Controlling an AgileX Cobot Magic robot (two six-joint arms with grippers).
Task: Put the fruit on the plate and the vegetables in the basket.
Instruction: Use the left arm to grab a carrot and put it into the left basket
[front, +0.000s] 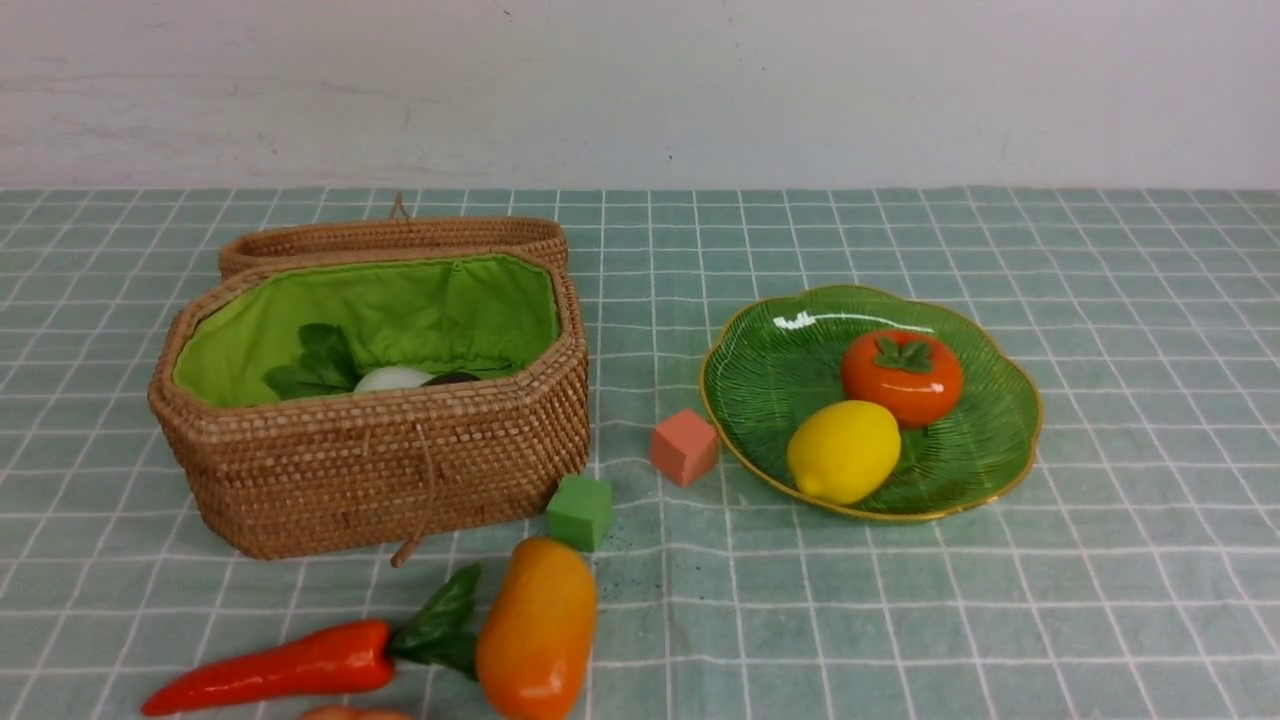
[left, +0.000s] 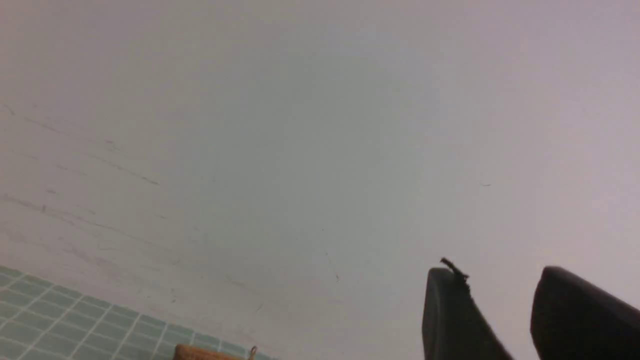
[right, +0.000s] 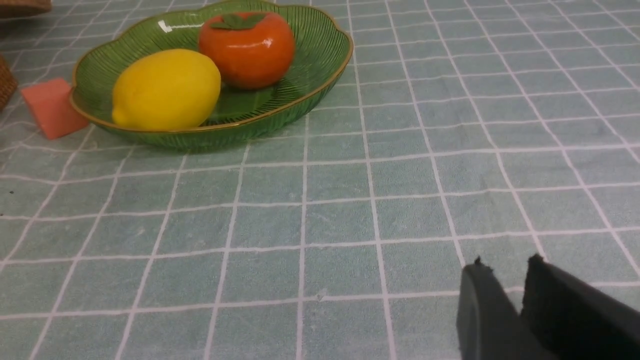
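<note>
The persimmon (front: 902, 377) and the lemon (front: 843, 451) lie on the green plate (front: 760, 330) at the right. The mango (front: 537, 627) lies on the cloth near the front, its side against the carrot's green leaves. The carrot (front: 280, 665) lies to the mango's left, and a sliver of the potato (front: 355, 713) shows at the bottom edge. The white radish (front: 392, 379) and a dark bit of eggplant (front: 450, 379) lie inside the basket (front: 400, 470). Neither gripper shows in the front view. My left gripper (left: 495, 272) is open, empty and faces the wall. My right gripper (right: 505, 262) is part open and empty, low over the cloth, well short of the plate (right: 310, 95).
An orange cube (front: 684, 447) touches the plate's left rim and a green cube (front: 579, 511) sits by the basket's front right corner. The basket's lid (front: 390, 240) hangs open behind it. A checked green cloth (front: 1100, 600) covers the table and a white wall stands behind.
</note>
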